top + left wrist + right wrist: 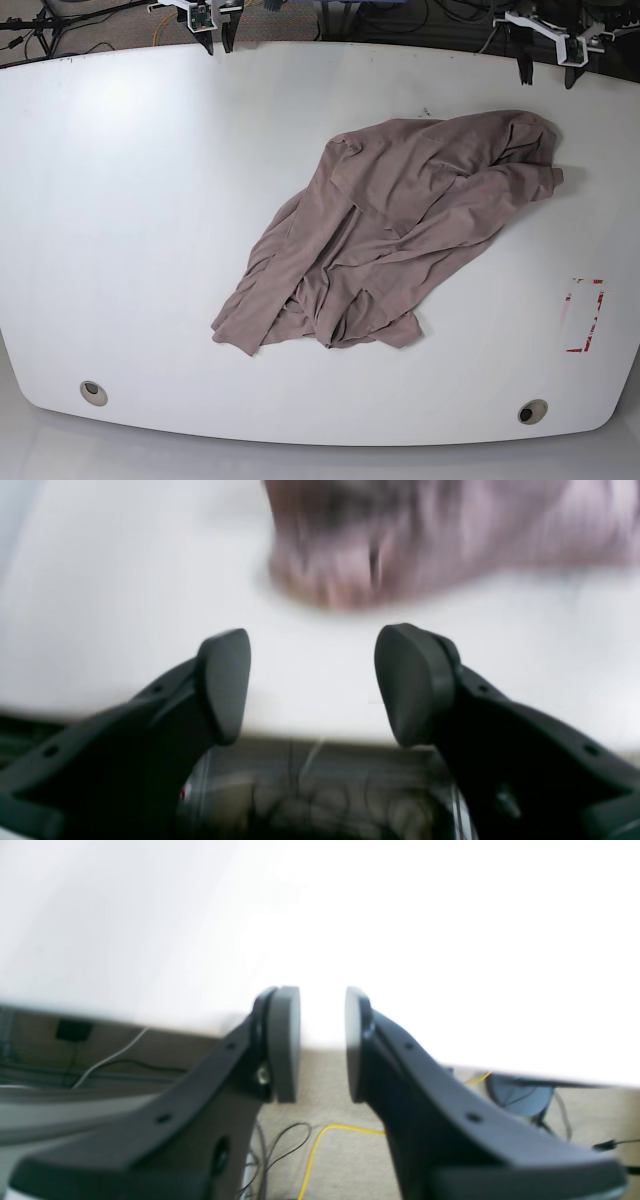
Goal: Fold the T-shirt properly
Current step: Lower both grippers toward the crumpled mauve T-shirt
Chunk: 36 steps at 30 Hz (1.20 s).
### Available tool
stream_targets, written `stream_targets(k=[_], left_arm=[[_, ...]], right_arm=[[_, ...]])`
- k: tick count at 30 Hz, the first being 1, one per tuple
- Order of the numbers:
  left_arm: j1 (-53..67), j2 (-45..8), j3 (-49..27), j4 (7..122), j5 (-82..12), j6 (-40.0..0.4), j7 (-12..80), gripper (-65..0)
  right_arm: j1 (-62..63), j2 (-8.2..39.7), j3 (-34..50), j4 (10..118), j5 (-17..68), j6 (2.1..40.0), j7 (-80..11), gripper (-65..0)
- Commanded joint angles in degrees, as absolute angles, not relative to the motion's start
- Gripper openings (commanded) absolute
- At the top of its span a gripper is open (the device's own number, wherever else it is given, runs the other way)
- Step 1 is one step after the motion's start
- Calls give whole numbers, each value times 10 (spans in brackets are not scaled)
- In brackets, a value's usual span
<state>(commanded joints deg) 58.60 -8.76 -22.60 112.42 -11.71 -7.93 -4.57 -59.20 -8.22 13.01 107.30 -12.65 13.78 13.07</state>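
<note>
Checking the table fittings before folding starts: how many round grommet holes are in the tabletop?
2: one grommet near the front-left corner, another grommet near the front-right corner. The T-shirt could hide more.

- A wide white table (pixel 120 200) with rounded corners, glaring under bright light.
- Two round grommets (pixel 93 392) near its front edge, red tape marks (pixel 585 315) at one side.
- Beige carpet (pixel 330 1150) below, strewn with cables, one yellow (pixel 320 1140).
</note>
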Motion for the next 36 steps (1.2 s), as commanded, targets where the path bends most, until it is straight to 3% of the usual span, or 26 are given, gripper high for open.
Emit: stream_targets(k=[21, 36], left_arm=[[562, -89, -217, 1125, -135, -80, -46, -260], [543, -71, -217, 1118, -114, -80, -44, -208]], right_arm=[[-581, -85, 132, 1063, -126, 138, 130, -517], [-519, -86, 125, 1072, -128, 139, 86, -353]])
